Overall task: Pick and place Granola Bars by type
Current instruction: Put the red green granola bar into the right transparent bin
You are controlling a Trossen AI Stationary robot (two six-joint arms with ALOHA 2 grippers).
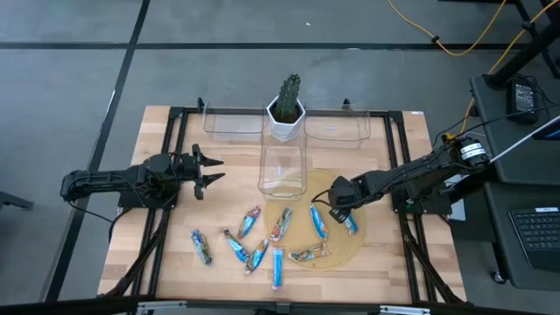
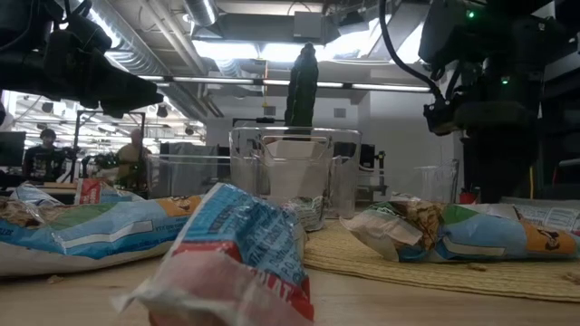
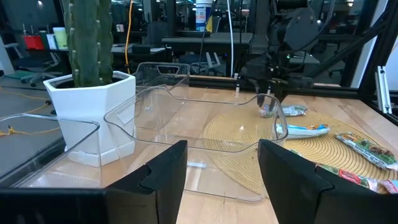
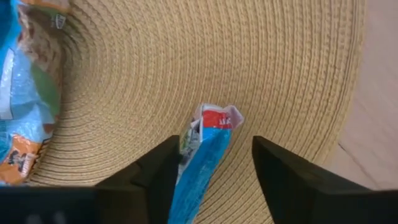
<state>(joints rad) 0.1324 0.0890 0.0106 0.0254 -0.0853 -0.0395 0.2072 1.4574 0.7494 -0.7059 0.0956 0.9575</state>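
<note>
Room: concrete floor around a pale wooden bench (image 1: 166,254); a workshop with ceiling lights shows behind in the low view.
Mat: round woven mat (image 1: 337,258) lies toward the bench's right.
Granola Bars: slim shiny wrapped bars (image 1: 278,268), mostly bright blue with red ends, a few green-brown; they are scattered along the near half of the bench, several on the mat.
Right end effector (image 1: 339,203): low over the mat; its fingers (image 4: 155,177) stand apart on either side of one blue bar (image 4: 202,155), with no firm grip visible.
Left end effector (image 1: 208,169): well apart at the bench's left, raised, partly open and empty.
Bins: three clear bins (image 1: 282,171), the middle one nearest the bars.
Cactus: in a white pot (image 1: 286,118) between the two rear bins.
</note>
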